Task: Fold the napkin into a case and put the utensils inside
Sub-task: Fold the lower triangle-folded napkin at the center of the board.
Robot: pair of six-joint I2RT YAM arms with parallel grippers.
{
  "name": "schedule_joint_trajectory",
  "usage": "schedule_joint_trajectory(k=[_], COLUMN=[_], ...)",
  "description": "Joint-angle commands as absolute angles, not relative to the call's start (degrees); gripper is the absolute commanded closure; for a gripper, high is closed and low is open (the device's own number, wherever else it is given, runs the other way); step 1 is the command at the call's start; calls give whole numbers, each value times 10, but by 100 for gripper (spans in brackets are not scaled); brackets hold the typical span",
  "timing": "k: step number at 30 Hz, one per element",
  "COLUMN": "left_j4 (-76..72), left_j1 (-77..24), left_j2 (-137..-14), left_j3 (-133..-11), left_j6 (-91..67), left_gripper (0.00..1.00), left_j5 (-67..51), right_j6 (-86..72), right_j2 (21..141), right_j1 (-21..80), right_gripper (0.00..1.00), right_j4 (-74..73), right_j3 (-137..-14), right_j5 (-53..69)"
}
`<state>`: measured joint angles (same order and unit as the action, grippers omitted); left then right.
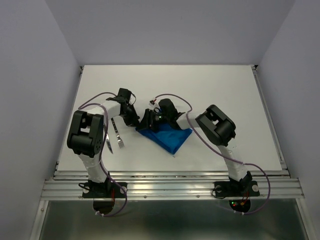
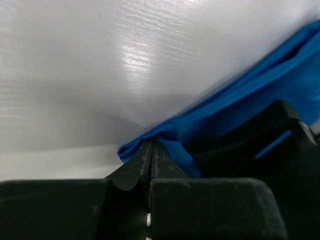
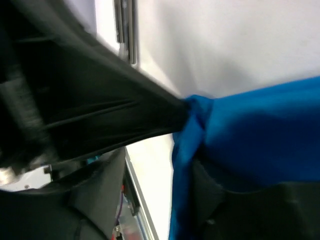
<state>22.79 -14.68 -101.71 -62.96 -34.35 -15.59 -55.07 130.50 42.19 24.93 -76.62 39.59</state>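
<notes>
The bright blue napkin (image 1: 169,136) lies folded into a rough triangle at mid table. My left gripper (image 1: 134,119) is shut on its left corner, and the pinched cloth (image 2: 165,131) bunches at the fingertips (image 2: 151,146). My right gripper (image 1: 150,121) is right beside that corner. In the right wrist view its jaws stand apart, with a hanging edge of the napkin (image 3: 186,165) against the right finger (image 3: 250,210). That view is blurred. The left gripper's fingers (image 3: 150,112) show there, pinching the cloth. The fork (image 1: 119,140) and the knife (image 1: 107,142) lie left of the napkin.
The white table (image 1: 210,90) has raised rails along its left and right sides and a metal rail along the near edge (image 1: 170,175). Both forearms reach in low over the table from either side. Purple cables loop off each arm.
</notes>
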Motion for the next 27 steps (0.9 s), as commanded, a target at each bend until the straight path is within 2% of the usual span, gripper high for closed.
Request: schedule_joint_trajectory(k=[1,5,19,27], left_j4=[230,227,231,233], left_j1=[-149,-149,-149,-150], left_j2=[-1037,-1049,-1061,-1062], left_j3=[-641,-635,-635,-639], left_j6=[-337,-336,-330,-329], left_gripper=[93,95,95,95], left_j5=[-142,-140,-134,-134], right_j6=[-536,-516,-413,-324], right_j2=[1272,1234,1127,1023], right_j1=[421,421,421,426], right_gripper=[37,31,31,31], right_j4=[239,214,112,5], right_j3=[-752,-733,-643,-607], right_j5=[363,329,265,150])
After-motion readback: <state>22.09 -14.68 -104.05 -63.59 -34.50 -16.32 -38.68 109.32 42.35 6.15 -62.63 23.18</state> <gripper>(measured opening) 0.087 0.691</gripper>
